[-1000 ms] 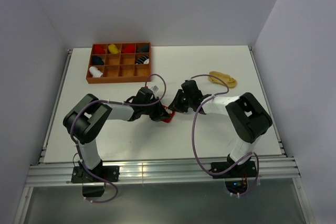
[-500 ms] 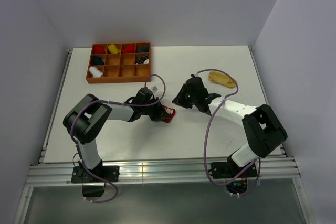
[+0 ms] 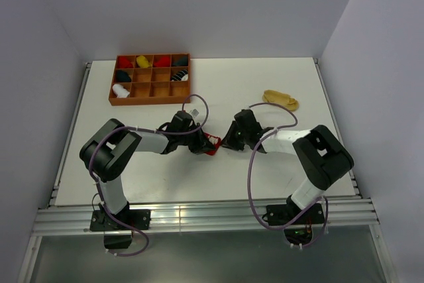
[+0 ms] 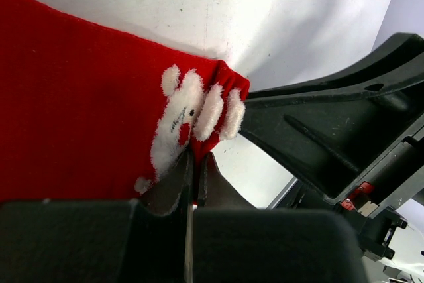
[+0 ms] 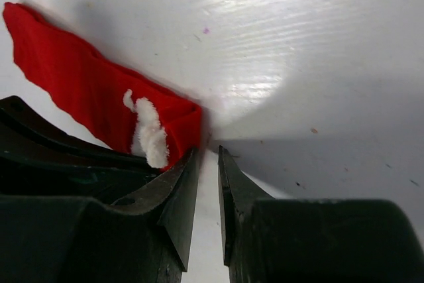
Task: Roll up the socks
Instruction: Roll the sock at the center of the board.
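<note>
A red sock (image 3: 211, 142) with white fuzzy pattern at its end lies mid-table. My left gripper (image 3: 201, 144) is shut on that patterned end; in the left wrist view the fabric (image 4: 79, 117) runs between the closed fingertips of the left gripper (image 4: 199, 160). My right gripper (image 3: 229, 142) sits low on the table just right of the sock, jaws a narrow gap apart with only bare table between them. In the right wrist view the folded red sock end (image 5: 159, 124) touches the outside of one finger of the right gripper (image 5: 209, 154). A tan-yellow sock (image 3: 280, 100) lies flat at the right.
A brown wooden compartment tray (image 3: 149, 102) stands at the back left with several rolled socks in its cells. The two arms' wrists nearly meet over the red sock. The table's side rails run along both edges.
The right gripper lifted up and back from the sock half a second ago, then came down again beside its end. The left gripper kept its hold and stayed put.
</note>
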You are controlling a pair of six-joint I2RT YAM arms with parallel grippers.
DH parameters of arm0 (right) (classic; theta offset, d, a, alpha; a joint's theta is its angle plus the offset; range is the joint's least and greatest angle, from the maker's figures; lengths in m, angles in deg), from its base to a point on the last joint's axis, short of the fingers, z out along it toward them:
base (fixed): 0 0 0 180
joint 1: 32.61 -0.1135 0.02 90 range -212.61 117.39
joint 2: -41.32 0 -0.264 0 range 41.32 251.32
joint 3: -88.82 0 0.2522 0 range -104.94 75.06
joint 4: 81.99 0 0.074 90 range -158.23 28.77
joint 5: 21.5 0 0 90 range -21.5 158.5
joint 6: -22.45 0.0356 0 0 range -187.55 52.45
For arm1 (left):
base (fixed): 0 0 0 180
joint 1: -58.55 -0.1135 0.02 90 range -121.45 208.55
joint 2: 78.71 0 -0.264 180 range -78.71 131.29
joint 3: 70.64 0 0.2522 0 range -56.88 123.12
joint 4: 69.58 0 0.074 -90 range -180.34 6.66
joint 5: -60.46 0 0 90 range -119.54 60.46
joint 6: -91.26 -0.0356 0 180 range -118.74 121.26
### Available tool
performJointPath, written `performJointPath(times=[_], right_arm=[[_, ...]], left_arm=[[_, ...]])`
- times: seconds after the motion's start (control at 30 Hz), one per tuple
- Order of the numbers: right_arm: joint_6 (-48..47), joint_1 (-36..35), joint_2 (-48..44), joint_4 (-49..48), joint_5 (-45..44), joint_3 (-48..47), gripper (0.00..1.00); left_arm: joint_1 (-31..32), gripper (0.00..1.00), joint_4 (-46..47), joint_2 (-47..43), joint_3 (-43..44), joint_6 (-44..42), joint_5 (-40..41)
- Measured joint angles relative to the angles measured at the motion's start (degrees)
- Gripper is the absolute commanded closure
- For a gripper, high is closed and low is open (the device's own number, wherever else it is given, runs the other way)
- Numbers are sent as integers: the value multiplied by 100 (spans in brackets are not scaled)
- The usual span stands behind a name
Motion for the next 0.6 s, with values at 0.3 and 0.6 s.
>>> performJointPath(times=[0.3,0.6], right_arm=[[26,2,146,-656,225,120,74],[22,2,146,-793,267,129,72]], left_arm=[[-9,100,4,-2,-2,0,-2],[-9,100,4,0,-2,0,-4]])
